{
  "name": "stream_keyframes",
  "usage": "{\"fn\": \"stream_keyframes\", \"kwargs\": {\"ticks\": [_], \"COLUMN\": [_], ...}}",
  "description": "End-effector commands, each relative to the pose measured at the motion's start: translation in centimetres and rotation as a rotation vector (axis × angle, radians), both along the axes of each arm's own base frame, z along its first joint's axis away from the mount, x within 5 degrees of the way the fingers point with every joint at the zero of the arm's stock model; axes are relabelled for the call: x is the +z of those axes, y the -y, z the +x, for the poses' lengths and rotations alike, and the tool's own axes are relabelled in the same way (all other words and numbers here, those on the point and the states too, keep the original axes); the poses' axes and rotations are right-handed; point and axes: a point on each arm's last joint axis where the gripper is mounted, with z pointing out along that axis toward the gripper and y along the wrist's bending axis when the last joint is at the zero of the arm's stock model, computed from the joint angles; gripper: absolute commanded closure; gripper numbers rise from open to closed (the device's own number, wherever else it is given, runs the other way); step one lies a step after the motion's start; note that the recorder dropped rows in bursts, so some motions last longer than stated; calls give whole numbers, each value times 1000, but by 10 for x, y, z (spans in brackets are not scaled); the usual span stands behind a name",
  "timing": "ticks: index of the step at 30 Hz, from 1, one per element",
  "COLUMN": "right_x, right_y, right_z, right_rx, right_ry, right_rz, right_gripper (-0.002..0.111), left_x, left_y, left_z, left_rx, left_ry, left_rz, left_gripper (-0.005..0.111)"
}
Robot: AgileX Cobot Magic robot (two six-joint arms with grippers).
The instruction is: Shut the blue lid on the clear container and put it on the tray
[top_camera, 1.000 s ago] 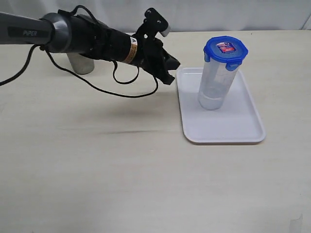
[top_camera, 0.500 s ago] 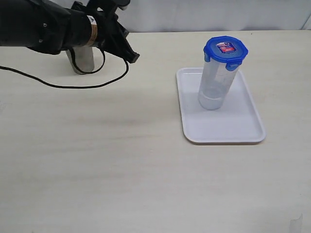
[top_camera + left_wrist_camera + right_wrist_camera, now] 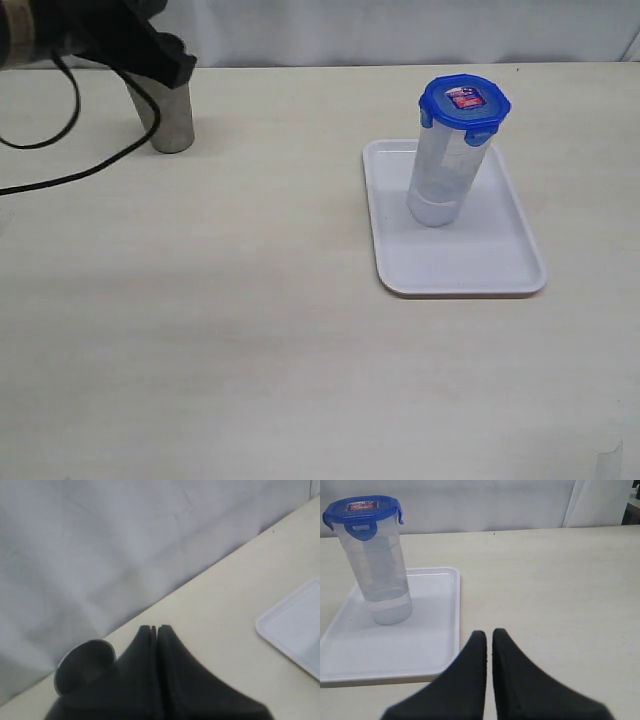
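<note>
The clear container (image 3: 444, 178) stands upright on the white tray (image 3: 500, 262) with the blue lid (image 3: 464, 103) seated on its rim. The right wrist view shows the same container (image 3: 380, 575), lid (image 3: 362, 507) and tray (image 3: 420, 650). My left gripper (image 3: 180, 66) is at the far left top of the exterior view, above the steel cup, far from the tray, jaws pressed together and empty (image 3: 154, 628). My right gripper (image 3: 489, 632) is out of the exterior view; its wrist view shows it shut and empty, raised well short of the tray.
A dull grey steel cup (image 3: 168, 118) stands at the back left, partly under my left arm, and its rim shows in the left wrist view (image 3: 82, 662). A black cable (image 3: 70, 180) trails over the table at the left. A pale wall backs the table.
My left arm has pulled back from beside the tray to the far left, over the steel cup. The lidded container on the tray has not moved.
</note>
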Motion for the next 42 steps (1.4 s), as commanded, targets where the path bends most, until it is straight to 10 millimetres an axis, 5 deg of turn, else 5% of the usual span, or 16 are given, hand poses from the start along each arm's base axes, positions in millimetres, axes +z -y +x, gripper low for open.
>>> {"fn": "stream_keyframes", "kwargs": {"ticks": [1, 7, 10, 17, 21, 30, 42], "right_x": [1, 1, 1, 1, 1, 1, 1], "right_y": [0, 0, 0, 0, 0, 0, 0], "right_z": [0, 0, 0, 0, 0, 0, 0], "right_rx": [-5, -5, -5, -5, -5, -5, -5], "right_ry": [14, 14, 14, 14, 14, 14, 14], "right_rz": [-1, -1, -1, -1, -1, -1, -1], "right_gripper": [104, 104, 104, 104, 104, 104, 104], "left_x": [25, 72, 97, 96, 91, 91, 91], "left_y": [-15, -23, -47, -94, -106, -125, -126], "left_z": [-28, -88, -124, -208, -237, -272, -274], "left_rx": [6, -224, -189, -203, -241, -252, -252], "left_ry": [64, 182, 312, 527, 600, 729, 739], "left_rz": [-93, -234, -311, -424, -466, -518, -519], "left_gripper": [107, 107, 107, 107, 107, 107, 107]}}
